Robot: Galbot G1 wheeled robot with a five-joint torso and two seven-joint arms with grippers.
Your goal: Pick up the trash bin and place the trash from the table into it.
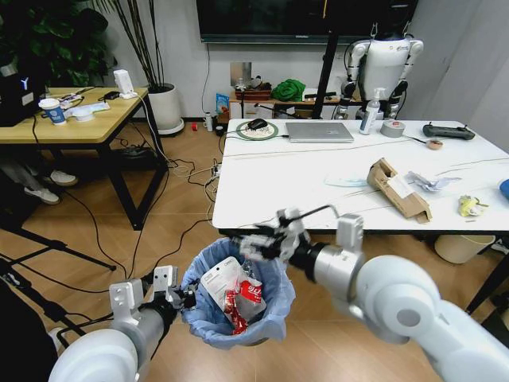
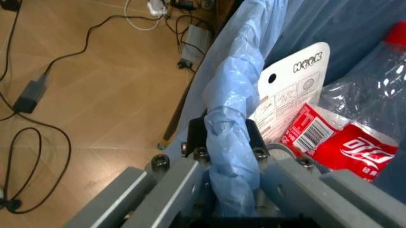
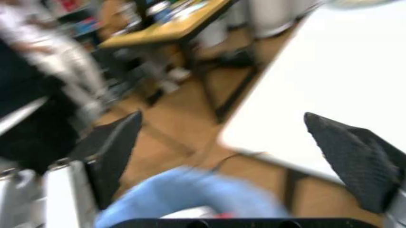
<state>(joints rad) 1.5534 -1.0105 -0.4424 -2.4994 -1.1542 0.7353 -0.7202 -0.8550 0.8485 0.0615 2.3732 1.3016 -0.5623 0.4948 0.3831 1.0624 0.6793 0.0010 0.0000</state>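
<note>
The trash bin (image 1: 208,317), small and round with a light-blue bag over its rim, is held up off the floor in front of the table (image 1: 270,187). My left gripper (image 1: 181,299) is shut on the bin's left rim (image 2: 232,142). Inside lie a red-labelled bottle (image 1: 250,293) (image 2: 355,147), a white printed card (image 1: 220,278) (image 2: 288,99) and a red wrapper (image 1: 236,312). My right gripper (image 1: 266,239) (image 3: 222,118) hangs open over the bin's far rim (image 3: 190,194), nothing between its fingers. On the table remain a torn cardboard box (image 1: 398,188), crumpled white paper (image 1: 430,181), a yellow wrapper (image 1: 471,207) and a blue cup (image 1: 504,189).
At the table's far end stand a laptop (image 1: 318,131), a spray bottle (image 1: 370,111), a tape roll (image 1: 392,127) and a black controller (image 1: 447,131). A cream bin (image 1: 457,247) sits under the table's right side. A yellow desk (image 1: 79,119) stands at the left, with cables across the floor.
</note>
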